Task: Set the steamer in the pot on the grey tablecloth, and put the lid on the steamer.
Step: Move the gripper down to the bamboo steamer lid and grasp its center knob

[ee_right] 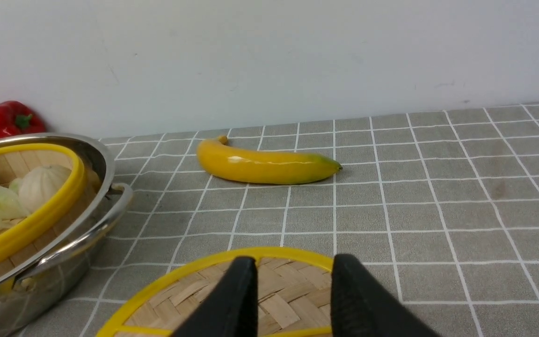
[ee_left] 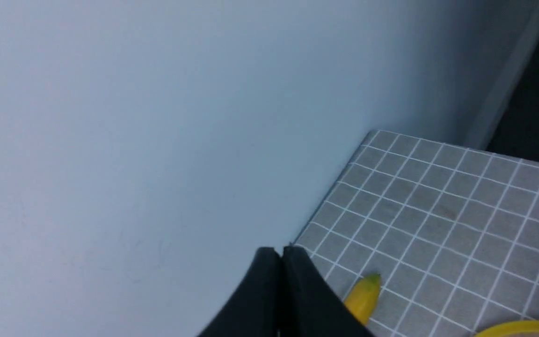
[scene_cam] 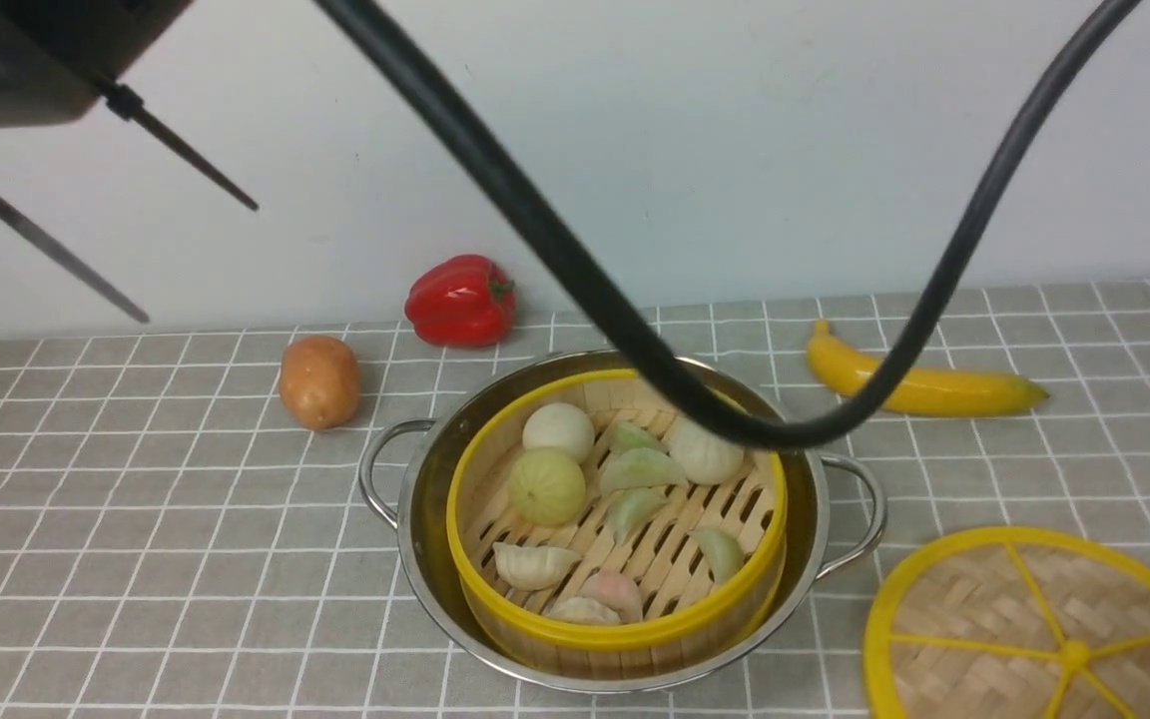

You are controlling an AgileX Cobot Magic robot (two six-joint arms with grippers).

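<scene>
The steamer [scene_cam: 625, 633], a yellow-rimmed bamboo basket with dumplings and buns inside, sits in the shiny pot [scene_cam: 422, 499] on the grey tablecloth [scene_cam: 136, 519]. The woven lid [scene_cam: 984, 619] lies flat on the cloth to the right of the pot. In the right wrist view my right gripper [ee_right: 293, 270] is open, its black fingers [ee_right: 236, 299] over the lid [ee_right: 190, 292] near its far rim, with nothing between them. In the left wrist view my left gripper [ee_left: 281, 253] is shut and empty, raised and facing the wall. Only part of the left arm's dark body [scene_cam: 26, 60] shows at the front view's top left.
A banana [scene_cam: 924, 384] lies behind the lid, near the wall. A red pepper [scene_cam: 460, 300] and a potato [scene_cam: 319, 380] sit behind the pot to the left. A black cable [scene_cam: 575, 270] hangs across the front view. The pot's wire handle [ee_right: 87, 234] faces the lid.
</scene>
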